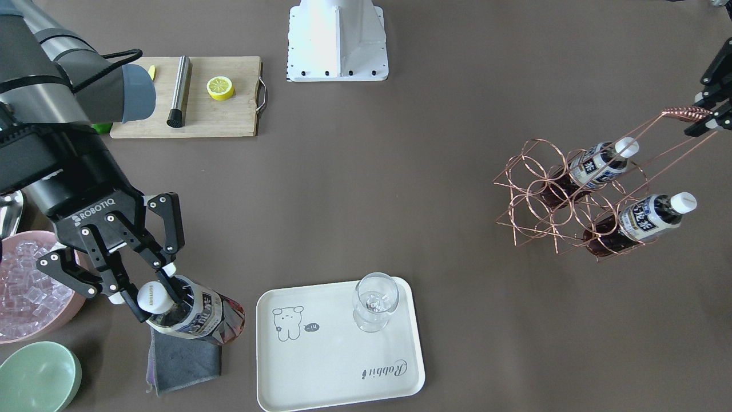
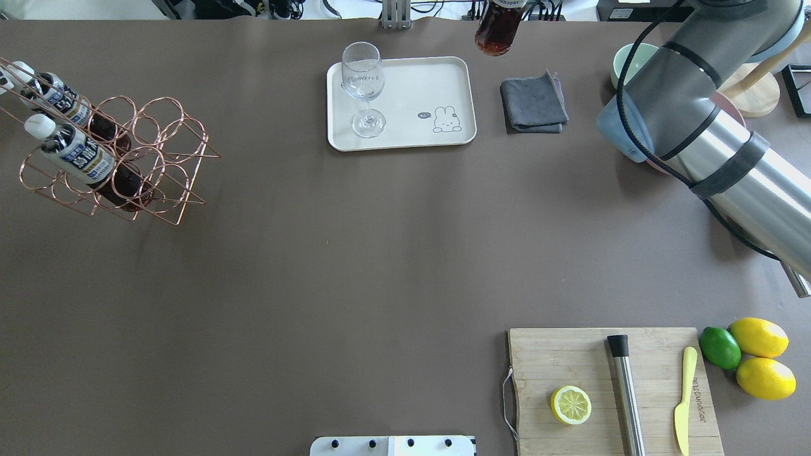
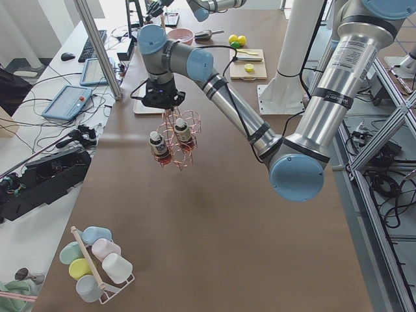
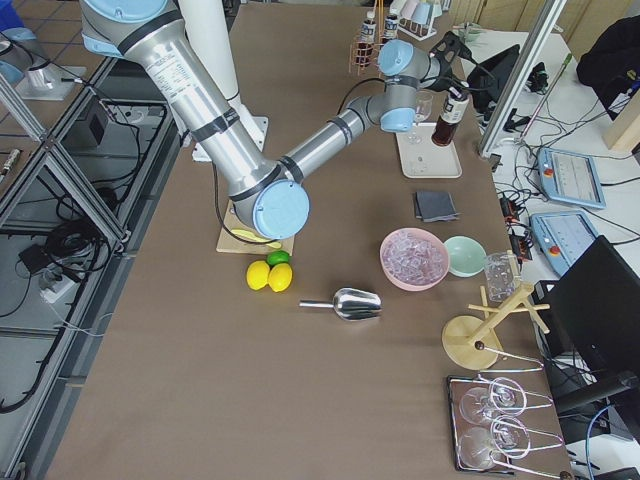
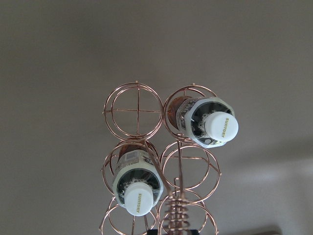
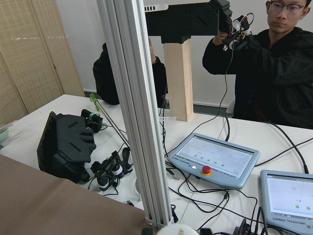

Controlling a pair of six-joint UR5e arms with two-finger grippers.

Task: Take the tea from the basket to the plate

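Plainly, from the biggest thing down: the bench [image 1: 400, 200] is brown and bare in the middle. At three o'clock in the front-facing view is the basket [image 1: 537, 189], a springy copper wire frame with two more bottles [image 1: 595, 166] in its cells; it hangs clear of the bench. The left claw [image 1: 706, 114] is closed on the coil-wound handle at the basket's one o'clock. The plate [image 1: 320, 366] lies at six o'clock, a stiff cream tray with a wine glass [image 1: 374, 300] standing at its one o'clock corner and the rest bare; a grey cloth [image 1: 183, 360] lies at the plate's nine o'clock. The tea [image 1: 200, 317] hangs over that cloth, just beside the plate and not yet on it, tilted with its cap toward ten o'clock. The right claw [image 1: 154, 298] is nearly shut, its fingers pinching the bottle at the neck and white cap.

I judge the tea light but full, so its weight sits low and it may swing from a neck grip. The plastic looks smooth and slightly yielding, the label slippery; the neck and cap are the stiffest part and give the fingers a ledge, so that hold looks sound. The bottle is not fragile, yet the glass is; the base wants setting down toward the plate's seven o'clock, well apart from the stem.
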